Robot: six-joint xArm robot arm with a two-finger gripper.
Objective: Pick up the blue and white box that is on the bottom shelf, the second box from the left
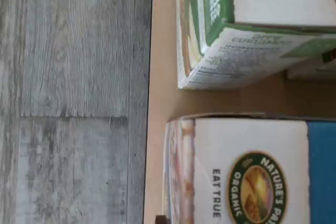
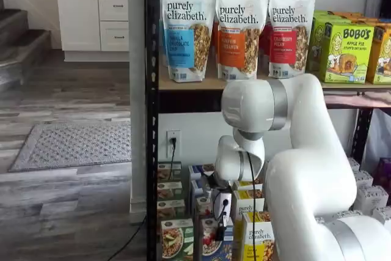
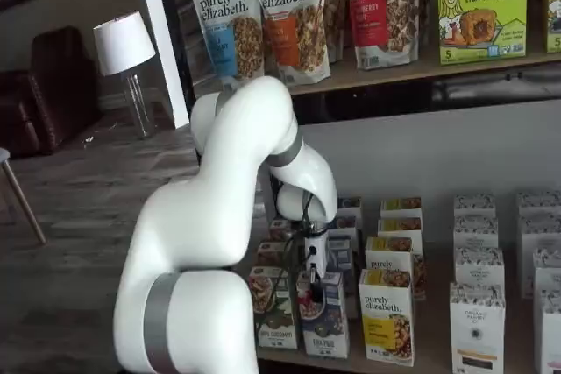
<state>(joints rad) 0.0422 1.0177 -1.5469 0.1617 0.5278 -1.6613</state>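
Note:
The blue and white box (image 2: pixel 215 244) (image 3: pixel 324 326) stands upright at the front of the bottom shelf (image 1: pixel 160 93), between a green box (image 2: pixel 177 239) (image 3: pixel 274 311) and a yellow-and-white box (image 2: pixel 259 239) (image 3: pixel 386 314). My gripper (image 2: pixel 221 217) (image 3: pixel 313 281) hangs straight down on the box's top edge, black fingers at or just around it. No clear gap between the fingers shows, and whether they grip the box cannot be told. The wrist view looks closely onto the box's white top with a round "Nature's Path" logo (image 1: pixel 256 187); the green box (image 1: pixel 247 30) lies beside it.
More rows of small boxes fill the bottom shelf behind and to the right (image 3: pixel 478 269). Granola bags (image 2: pixel 238 29) and green Bobo's boxes (image 2: pixel 345 50) stand on the upper board. A black rack post (image 2: pixel 151 114) rises left of the boxes. Grey plank floor (image 1: pixel 73 98) lies in front.

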